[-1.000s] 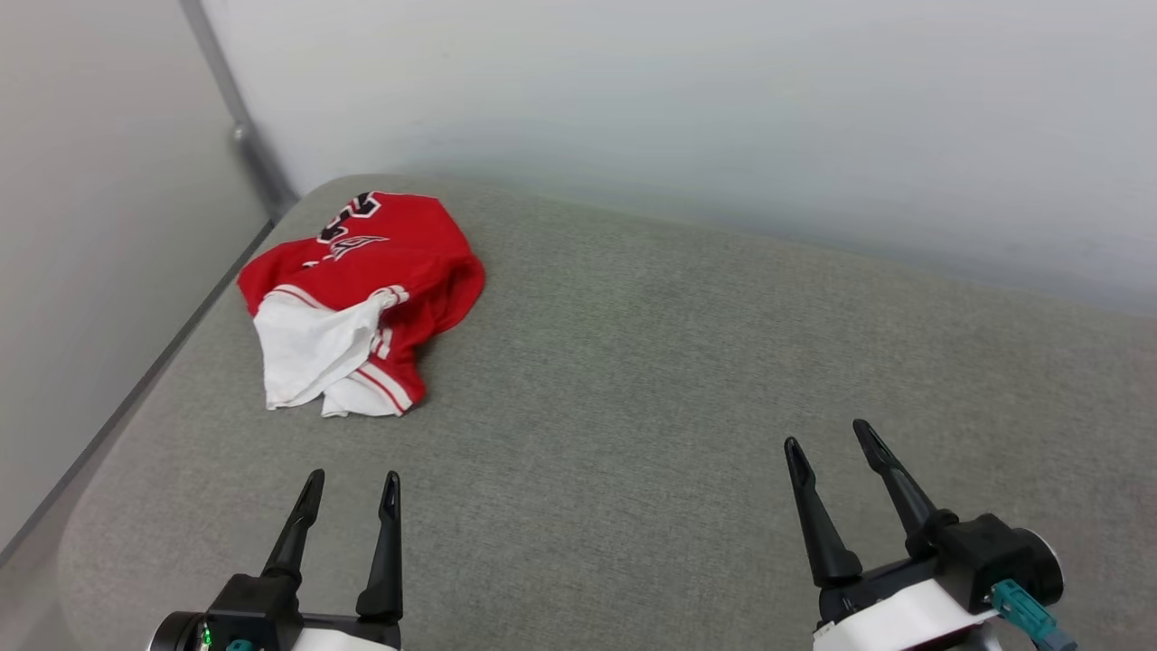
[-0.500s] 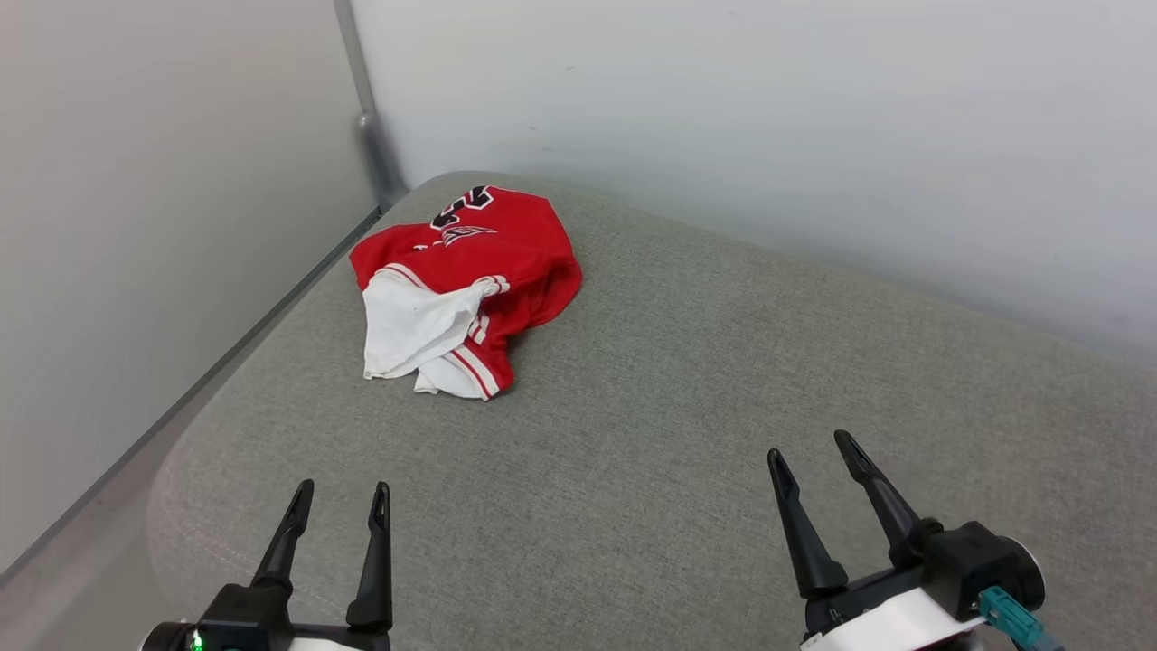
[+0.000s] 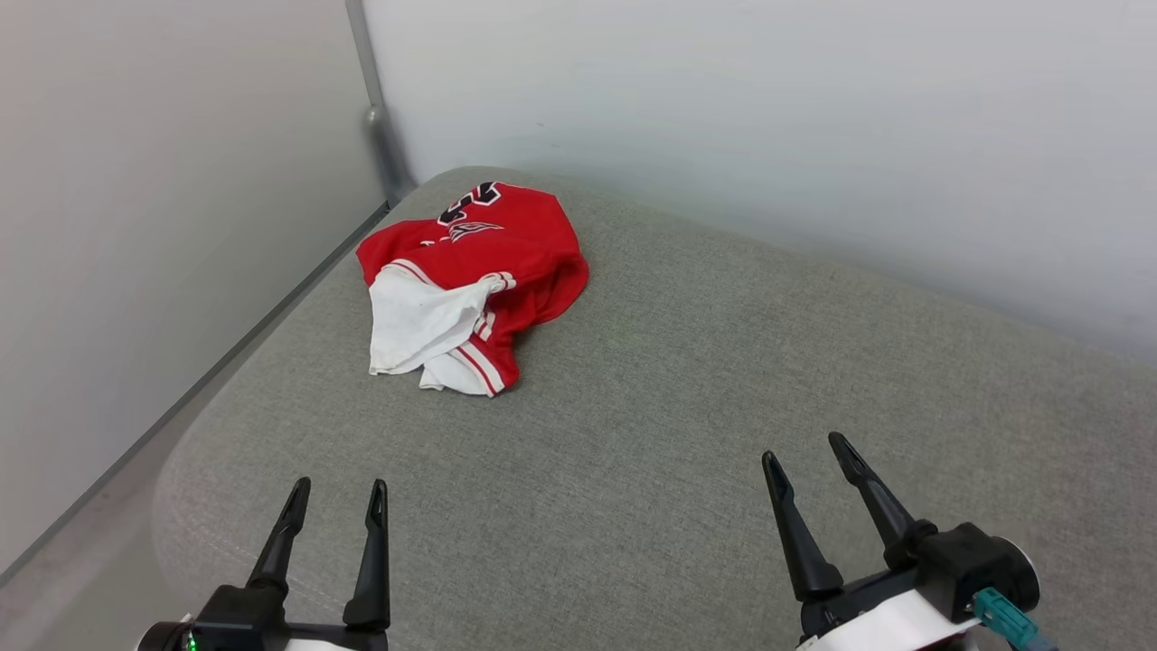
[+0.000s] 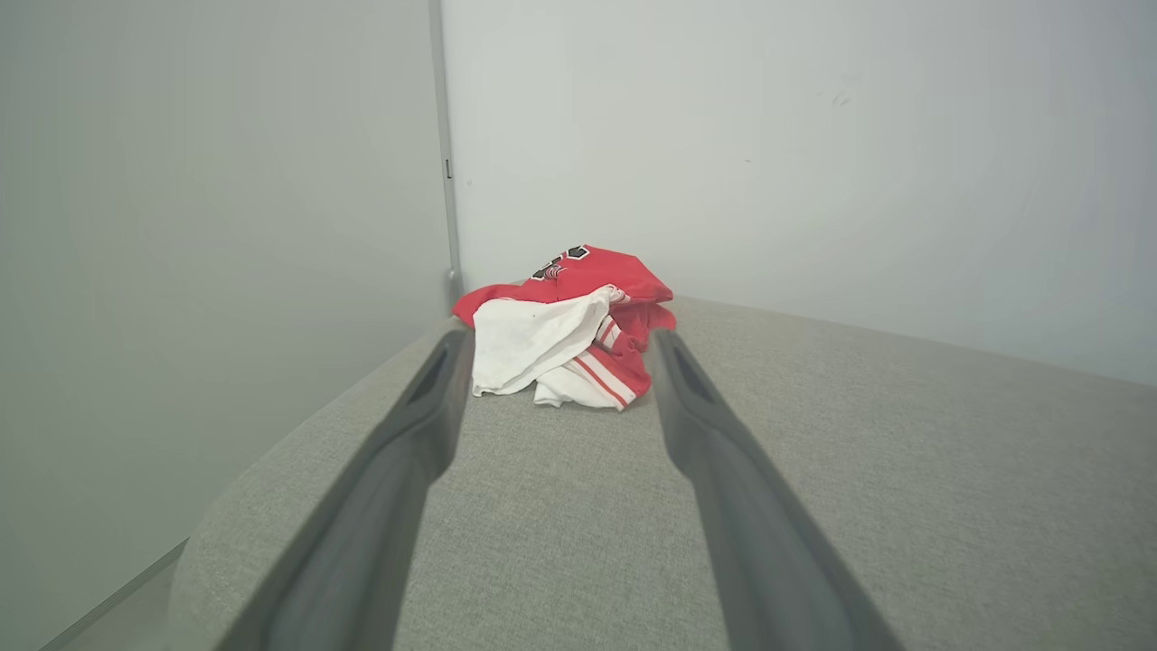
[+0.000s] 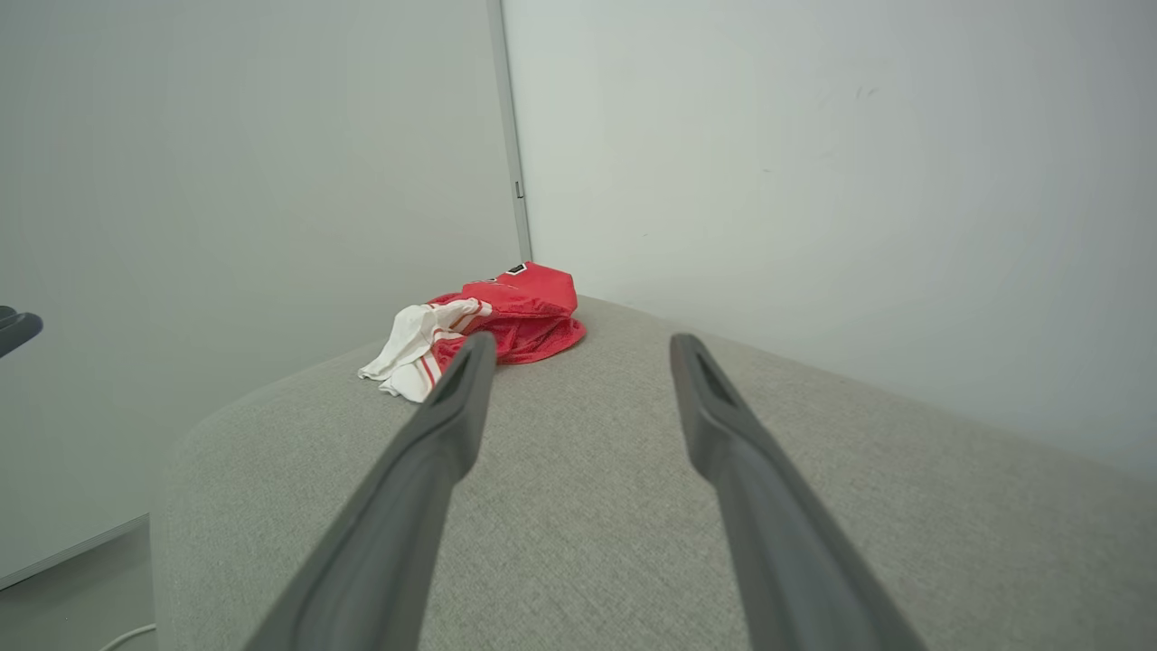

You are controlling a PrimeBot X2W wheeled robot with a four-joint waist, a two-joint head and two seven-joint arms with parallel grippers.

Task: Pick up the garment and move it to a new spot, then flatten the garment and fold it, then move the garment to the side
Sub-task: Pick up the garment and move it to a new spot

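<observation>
**Head camera turned, garment untouched, both grippers empty**

Camera shift only: the whole head view has slid sideways since a second ago. The crumple looks the same, so the garment itself hasn't moved.

- Left gripper [image 3: 340,485]: over the near left edge of the grey padded surface [image 3: 687,380], fingers parted a moderate gap, holding nothing.
- Garment [image 3: 488,262]: a bunched red heap at the far left corner, well apart from both grippers. Its long axis runs from that corner back toward the robot, white sleeve end nearest.
- In the left wrist view it sits dead ahead, framed between the fingers.
- Right gripper [image 3: 803,448]: near right side, also parted and empty. In its wrist view the heap lies off to the left.

Left arm is nearer, so a straight forward reach looks likely.
</observation>
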